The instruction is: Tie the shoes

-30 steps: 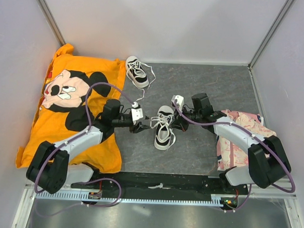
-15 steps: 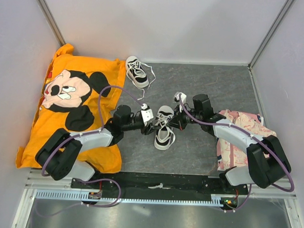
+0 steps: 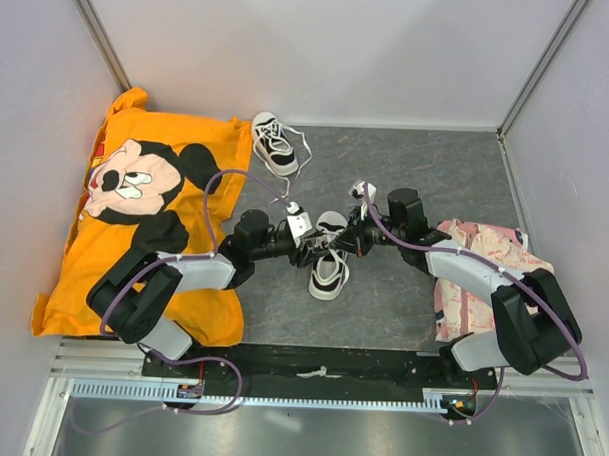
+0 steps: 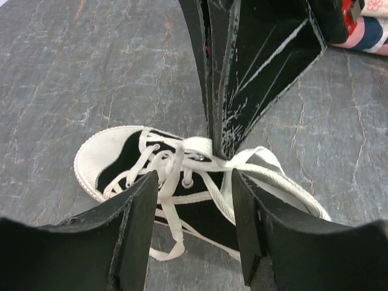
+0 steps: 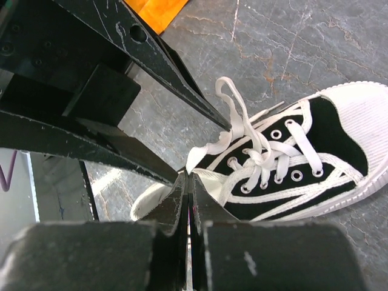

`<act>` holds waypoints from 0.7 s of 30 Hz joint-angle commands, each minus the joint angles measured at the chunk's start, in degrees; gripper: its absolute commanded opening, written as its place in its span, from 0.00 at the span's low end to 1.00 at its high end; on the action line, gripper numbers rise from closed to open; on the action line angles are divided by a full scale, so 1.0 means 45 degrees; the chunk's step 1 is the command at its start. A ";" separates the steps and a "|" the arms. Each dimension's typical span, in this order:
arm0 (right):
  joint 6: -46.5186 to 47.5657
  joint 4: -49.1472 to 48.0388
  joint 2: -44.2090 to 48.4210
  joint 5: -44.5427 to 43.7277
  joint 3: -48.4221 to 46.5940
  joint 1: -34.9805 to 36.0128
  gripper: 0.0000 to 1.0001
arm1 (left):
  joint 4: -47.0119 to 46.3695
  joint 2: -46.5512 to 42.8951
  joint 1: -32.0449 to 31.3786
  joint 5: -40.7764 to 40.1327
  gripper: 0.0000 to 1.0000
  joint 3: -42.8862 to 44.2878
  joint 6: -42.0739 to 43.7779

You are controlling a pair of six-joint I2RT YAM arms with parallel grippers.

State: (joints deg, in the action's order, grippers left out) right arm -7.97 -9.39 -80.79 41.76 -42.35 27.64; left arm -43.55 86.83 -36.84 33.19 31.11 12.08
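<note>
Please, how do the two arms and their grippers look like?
Both the left arm and the right arm have light grey links and black joints, with a purple cable looping along each. The left gripper and the right gripper have flat black fingers with pale scratches.

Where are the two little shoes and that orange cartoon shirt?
near shoe (image 5: 354, 121), right wrist view, white toe cap.
far shoe (image 3: 275, 147), top view, laced middle.
orange shirt (image 3: 68, 260), top view, plain lower-left cloth.
</note>
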 commanded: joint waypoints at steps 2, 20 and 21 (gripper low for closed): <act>-0.0612 -0.1155 -0.0268 0.0193 0.0133 0.0069 0.00 | -0.1006 0.0256 -0.0114 0.0124 0.59 0.0625 -0.0769; -0.1960 -0.2562 -0.0718 0.0466 0.0290 0.0089 0.00 | -0.0772 0.0803 -0.0095 0.0027 0.13 0.1016 -0.1082; -0.1941 -0.2524 -0.0718 0.0544 0.0290 0.0089 0.00 | -0.0675 0.0803 -0.0095 0.0027 0.09 0.1035 -0.0985</act>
State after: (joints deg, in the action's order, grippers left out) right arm -15.05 -17.61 -83.57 40.64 -41.50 27.35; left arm -44.69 89.65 -37.04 34.44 33.26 7.70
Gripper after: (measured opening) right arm 0.007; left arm 0.149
